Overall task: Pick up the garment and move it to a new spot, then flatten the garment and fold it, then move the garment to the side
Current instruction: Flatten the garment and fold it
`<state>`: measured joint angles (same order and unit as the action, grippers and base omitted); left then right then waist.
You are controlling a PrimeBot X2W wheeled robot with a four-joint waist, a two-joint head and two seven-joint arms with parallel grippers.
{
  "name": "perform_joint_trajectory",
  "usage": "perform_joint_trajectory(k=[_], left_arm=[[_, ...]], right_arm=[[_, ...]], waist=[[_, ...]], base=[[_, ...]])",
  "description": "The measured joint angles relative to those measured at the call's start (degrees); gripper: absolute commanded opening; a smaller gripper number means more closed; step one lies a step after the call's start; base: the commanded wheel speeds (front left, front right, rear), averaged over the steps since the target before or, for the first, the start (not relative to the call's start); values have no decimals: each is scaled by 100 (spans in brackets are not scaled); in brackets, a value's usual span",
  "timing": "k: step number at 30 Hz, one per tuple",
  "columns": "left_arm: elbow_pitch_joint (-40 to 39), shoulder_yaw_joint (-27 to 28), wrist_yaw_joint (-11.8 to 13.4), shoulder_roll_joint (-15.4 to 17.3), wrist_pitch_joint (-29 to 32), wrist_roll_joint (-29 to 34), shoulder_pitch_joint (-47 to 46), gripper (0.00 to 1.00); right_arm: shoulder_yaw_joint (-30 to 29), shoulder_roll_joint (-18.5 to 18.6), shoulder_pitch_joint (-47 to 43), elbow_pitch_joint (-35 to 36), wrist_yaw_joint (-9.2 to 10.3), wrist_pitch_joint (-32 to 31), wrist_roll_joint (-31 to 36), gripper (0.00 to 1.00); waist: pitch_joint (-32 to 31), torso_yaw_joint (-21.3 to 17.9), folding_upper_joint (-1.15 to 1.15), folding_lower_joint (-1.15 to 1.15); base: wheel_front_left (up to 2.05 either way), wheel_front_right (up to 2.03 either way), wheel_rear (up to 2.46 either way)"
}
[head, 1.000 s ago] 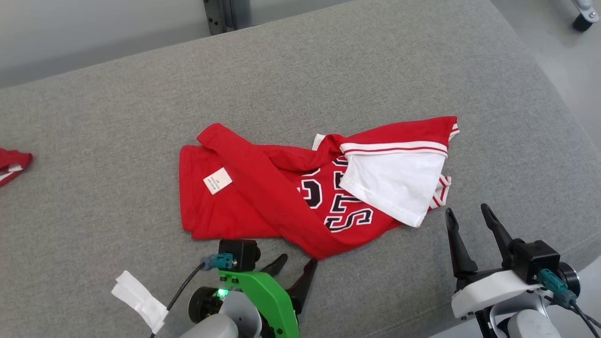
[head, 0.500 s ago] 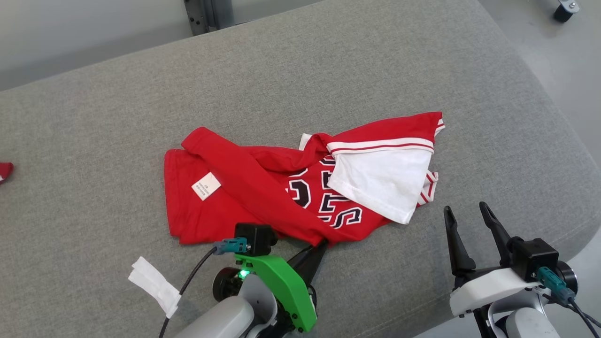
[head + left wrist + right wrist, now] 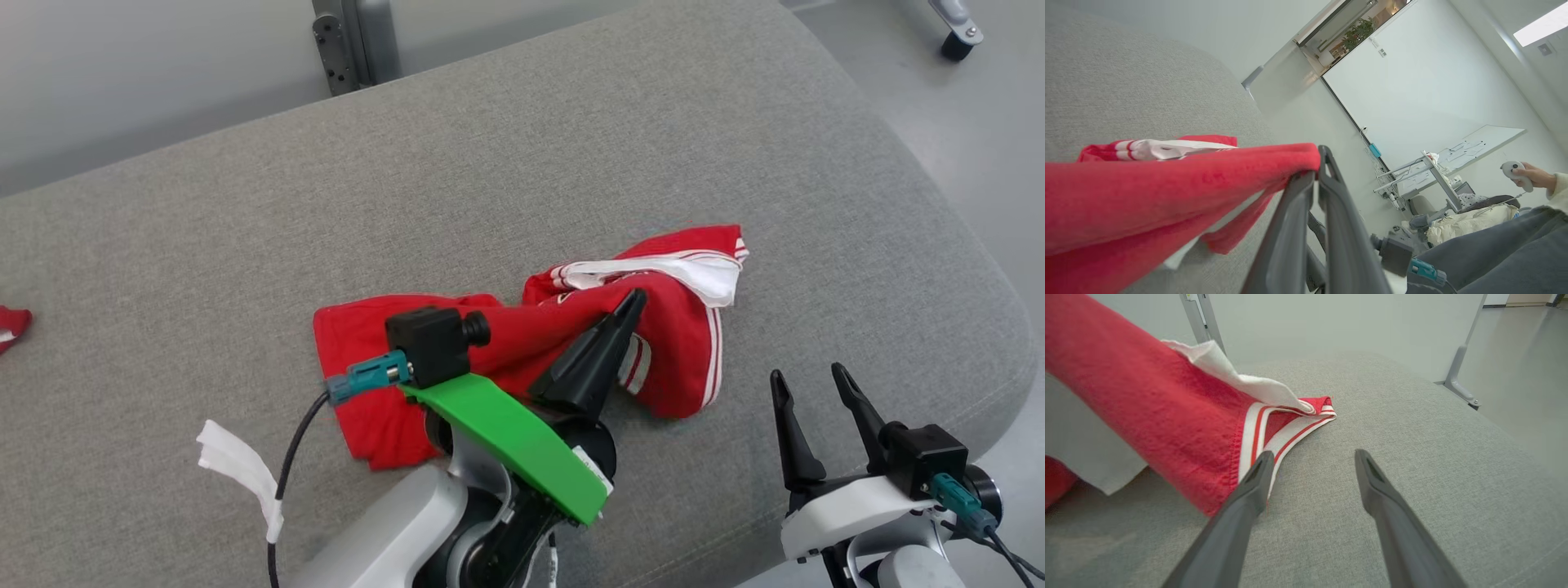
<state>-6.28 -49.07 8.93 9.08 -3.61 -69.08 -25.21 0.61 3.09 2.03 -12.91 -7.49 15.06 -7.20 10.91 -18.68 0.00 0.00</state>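
The head view looks steeply down from above onto the grey cushion [image 3: 571,163]. The left wrist view skims low and tilted across it, facing a white wall [image 3: 1412,81]; the right wrist view sits close above it — all three share the red-and-white jersey [image 3: 686,351].

The red garment [image 3: 678,351], trimmed in white with red stripes, is bunched up, one fold clamped in the left pincer [image 3: 633,297] and raised off the grey padded surface [image 3: 571,163], the rest trailing across its middle.
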Motion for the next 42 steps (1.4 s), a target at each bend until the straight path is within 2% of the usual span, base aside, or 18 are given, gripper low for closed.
perform_joint_trajectory(k=[5, 9, 13, 16, 22, 24, 25, 30, 35, 38, 42], left_arm=[[-606, 213, 358, -100, -1, -105, -23, 0], [-436, 466, 575, -148, 1, -174, -213, 0], [410, 597, 634, -194, 141, -252, -503, 0], [1337, 633, 619, -248, 102, -175, -768, 0], [3203, 706, 413, -447, -112, -141, -1229, 0], [3729, 626, 320, -470, -213, -42, -1328, 49], [3931, 624, 265, -479, -255, -19, -1365, 99], [4311, 407, -92, -474, -276, 125, -1413, 100], [3852, 81, -254, -97, -254, 434, -1279, 100], [3098, -157, -131, 258, -250, 714, -1075, 100], [1714, -599, 227, 649, 177, 911, -552, 100]], right_arm=[[-18, -3, -22, -11, 0, 0, -1, 100], [-19, -5, -26, -23, 0, 0, -3, 100], [43, -7, 2, -40, 0, 0, -19, 100], [91, -12, 79, -56, 0, 0, -49, 100], [130, -14, 160, -93, 0, 0, -98, 100], [140, -16, 177, -107, 0, 0, -141, 100], [126, -16, 178, -109, 0, 0, -148, 100], [18, -15, 163, -107, 0, 0, -170, 100], [-85, -18, 73, -100, 0, 0, -156, 100], [-113, -19, 30, -90, 0, 0, -122, 100], [-152, -18, -45, -62, 0, 0, -67, 100]], waist=[[-75, -58, 0, 0], [-66, -99, 0, 0], [11, -150, 0, 0], [85, -225, 0, 0], [265, -402, 0, 0], [315, -461, 0, 0], [335, -486, 0, 0], [368, -507, 0, 0], [287, -368, 0, 0], [205, -265, 0, 0], [100, -118, 0, 0]], base=[[0, 0, 0], [0, 0, 0], [0, 0, 0], [0, 0, 0], [0, 0, 0], [0, 0, 0], [0, 0, 0], [0, 0, 0], [0, 0, 0], [0, 0, 0], [0, 0, 0]])
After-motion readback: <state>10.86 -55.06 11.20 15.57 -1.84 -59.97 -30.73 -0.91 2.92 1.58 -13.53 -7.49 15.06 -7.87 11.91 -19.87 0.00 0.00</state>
